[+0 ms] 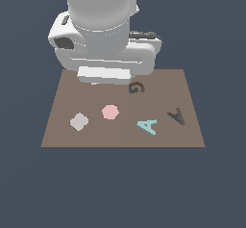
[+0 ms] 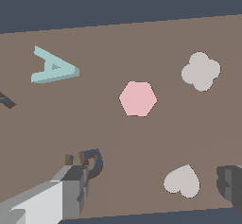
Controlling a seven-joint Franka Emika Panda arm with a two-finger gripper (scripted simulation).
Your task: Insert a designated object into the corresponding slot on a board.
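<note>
Closest to my wrist camera, my jaws [image 2: 146, 190] hang spread over the board [image 1: 67, 92], pinching nothing: one finger [image 2: 66, 190] pale grey and boxy, the other only a dark stub at the frame's edge. Between them lies a flat grey heart [image 2: 182, 181], and a curled G recess [image 1: 136, 87] sits by the pale finger. Farther out lie a pink hexagon [image 1: 110, 111] and a lobed grey piece [image 1: 79, 121]. Beyond, the teal A [image 1: 147, 126] lies flat on the matte brown board, just beside its dark A slot [image 1: 177, 116], with nothing between them.
</note>
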